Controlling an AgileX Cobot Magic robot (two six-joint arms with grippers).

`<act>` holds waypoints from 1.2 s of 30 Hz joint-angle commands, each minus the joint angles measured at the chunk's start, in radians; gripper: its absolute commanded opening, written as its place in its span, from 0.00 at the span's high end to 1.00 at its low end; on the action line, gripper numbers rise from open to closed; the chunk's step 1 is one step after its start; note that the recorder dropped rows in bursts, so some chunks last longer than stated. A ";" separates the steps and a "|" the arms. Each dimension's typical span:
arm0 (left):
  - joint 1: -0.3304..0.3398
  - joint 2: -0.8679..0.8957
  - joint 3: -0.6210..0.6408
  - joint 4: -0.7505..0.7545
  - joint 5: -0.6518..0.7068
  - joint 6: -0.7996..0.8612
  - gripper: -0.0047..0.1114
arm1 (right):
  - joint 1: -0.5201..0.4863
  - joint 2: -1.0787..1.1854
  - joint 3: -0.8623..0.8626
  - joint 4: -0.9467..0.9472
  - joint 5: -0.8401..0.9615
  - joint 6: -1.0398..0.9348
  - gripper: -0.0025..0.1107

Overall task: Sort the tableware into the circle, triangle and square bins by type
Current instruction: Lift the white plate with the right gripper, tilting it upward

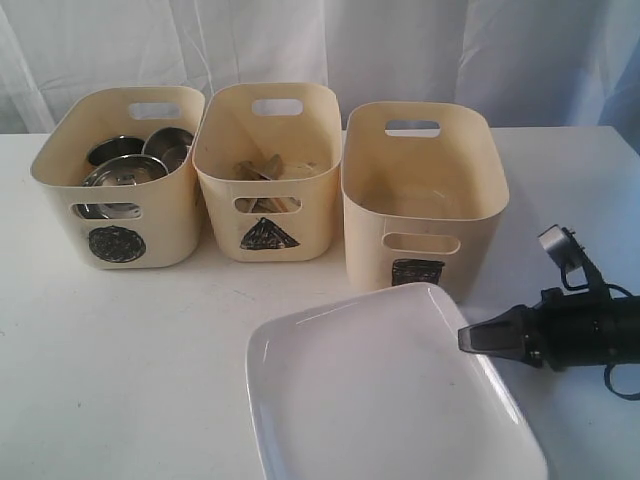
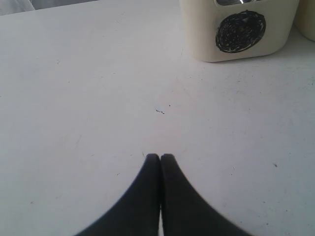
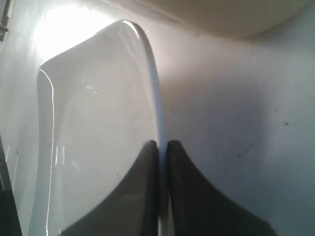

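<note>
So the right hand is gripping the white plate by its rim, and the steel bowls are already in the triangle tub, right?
Not quite: the steel bowls are in the circle tub, as the exterior view shows. The right hand does grip the white plate by its rim.

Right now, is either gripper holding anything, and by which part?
The right gripper pinches the white plate by its rim, on the edge nearest that arm. The left gripper is shut, holding nothing.
</note>
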 commanded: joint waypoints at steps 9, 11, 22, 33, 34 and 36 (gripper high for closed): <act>-0.004 -0.003 0.004 -0.006 -0.001 0.000 0.96 | 0.002 -0.002 0.017 0.103 0.137 -0.072 0.98; -0.004 -0.003 0.004 -0.006 -0.001 0.000 0.96 | 0.002 -0.002 0.017 0.130 0.144 -0.085 0.98; -0.004 -0.003 0.004 -0.006 -0.001 0.000 0.96 | 0.002 -0.043 0.017 0.149 0.144 -0.085 0.98; -0.004 -0.003 0.004 -0.006 -0.001 0.000 0.96 | 0.069 -0.117 0.017 0.100 0.144 0.033 0.98; -0.004 -0.003 0.004 -0.006 -0.001 0.000 0.96 | 0.083 -0.126 0.017 0.098 0.144 0.033 0.98; -0.004 -0.003 0.004 -0.006 -0.001 0.000 0.96 | 0.109 -0.143 0.017 0.098 0.144 0.039 0.98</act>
